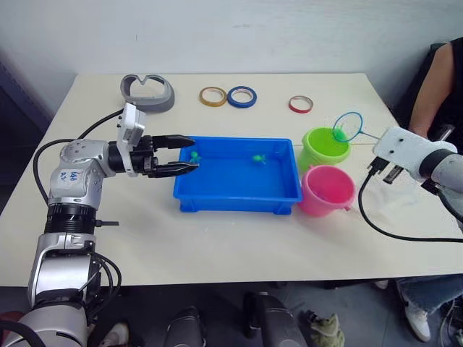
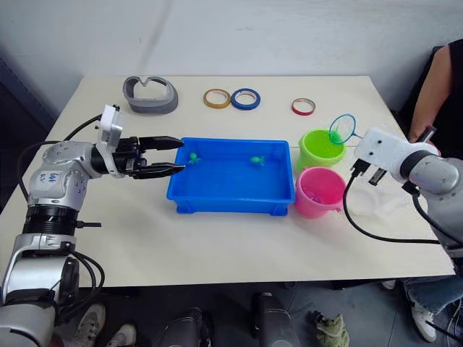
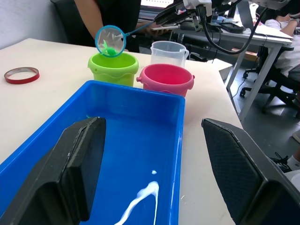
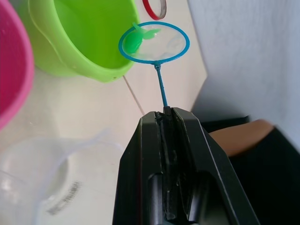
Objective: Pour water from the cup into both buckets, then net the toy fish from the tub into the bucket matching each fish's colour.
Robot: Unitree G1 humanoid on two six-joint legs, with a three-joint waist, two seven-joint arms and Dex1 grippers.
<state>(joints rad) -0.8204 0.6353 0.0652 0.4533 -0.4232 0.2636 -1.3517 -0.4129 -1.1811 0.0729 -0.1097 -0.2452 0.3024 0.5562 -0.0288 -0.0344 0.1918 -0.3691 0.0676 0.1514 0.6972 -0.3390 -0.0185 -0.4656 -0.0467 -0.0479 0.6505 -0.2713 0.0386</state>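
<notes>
Small green plastic toy fish [image 4: 136,41] sits in round blue-rimmed hand net [image 4: 154,43], hovering over far rim of lime green plastic bucket [image 1: 325,148]. Right claw [image 4: 165,115] clamped together on net's thin blue handle. Pink plastic bucket [image 1: 327,190] just beside green one; clear plastic cup [image 3: 168,52] to the right of them. Shallow bright blue rectangular tub [image 1: 237,191] on table [image 1: 217,246], two green fish [image 1: 258,158] left inside. Left claw [image 1: 189,153] apart, fingertips at tub's left end. Best move, probably: centre net above green bucket, then roll wrist slowly to tip fish in. Risk: fish dropping outside rim.
</notes>
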